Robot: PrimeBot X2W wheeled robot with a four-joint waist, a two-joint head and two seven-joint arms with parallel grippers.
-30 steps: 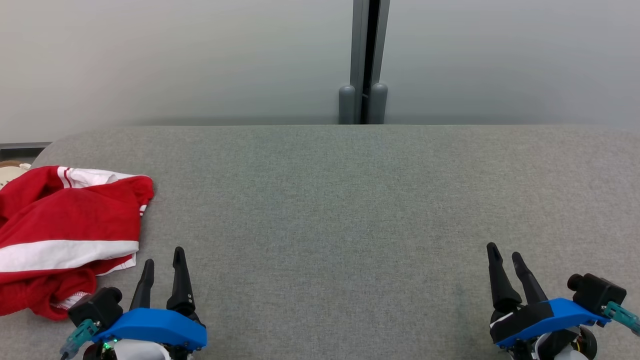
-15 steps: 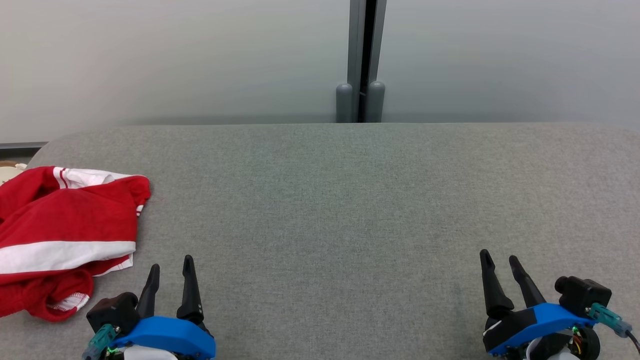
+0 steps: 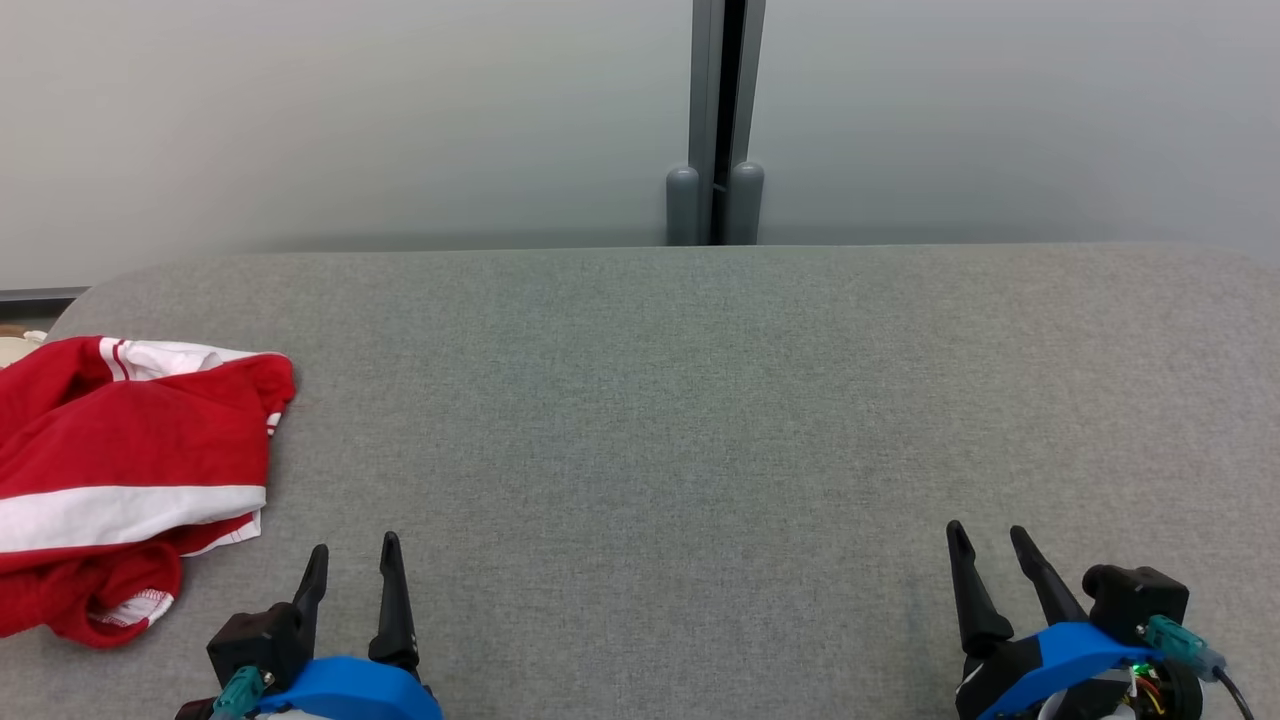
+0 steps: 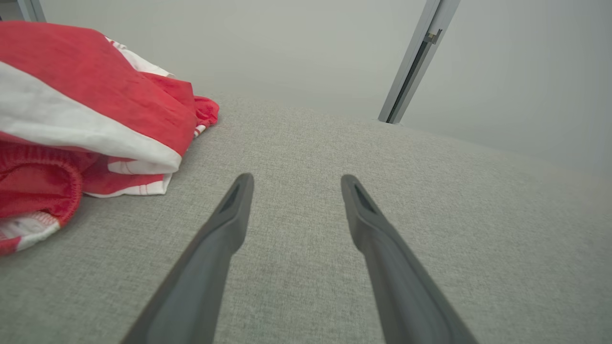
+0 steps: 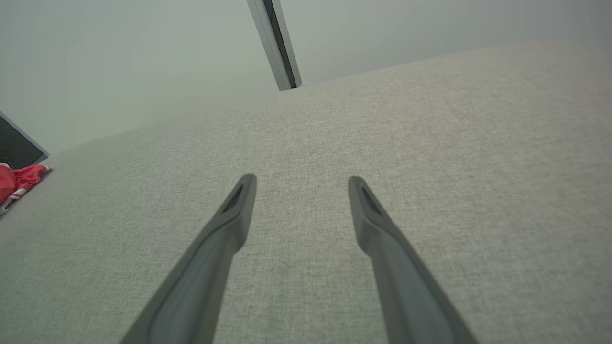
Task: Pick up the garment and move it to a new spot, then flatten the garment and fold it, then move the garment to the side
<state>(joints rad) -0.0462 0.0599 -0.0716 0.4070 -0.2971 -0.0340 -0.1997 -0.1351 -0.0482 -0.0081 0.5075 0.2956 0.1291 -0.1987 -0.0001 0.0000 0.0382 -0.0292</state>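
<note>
1. The left gripper (image 3: 354,548) has its two dark fingers (image 4: 229,224) spread apart with nothing between them. They hang low over the bare grey cloth of the bench (image 3: 640,400) and point away from the robot.
2. The right gripper (image 3: 987,530) is the same: fingers (image 5: 224,229) parted, empty, over the bench's right side, well apart from the left one.
3. The red garment (image 3: 130,440) with its white band lies crumpled at the bench's left end, just beside the left gripper on its outer side and not touching it. Part of it runs off the head view's left edge.
4. I'd say the first step, picking the garment up, has not yet begun; nothing is held.
5. The next move calls for the left arm to swing out leftward and come down on the near hem or the gathered red edge, then close on cloth rather than on the bench.
6. The white band runs roughly across the bench, left to right, so the heap's long axis seems to lie that way. One red corner points toward the middle of the bench. With the bundle this rumpled, which end is which I cannot tell.
7. Beyond it stand a pale wall and a grey post (image 3: 715,120).
</note>
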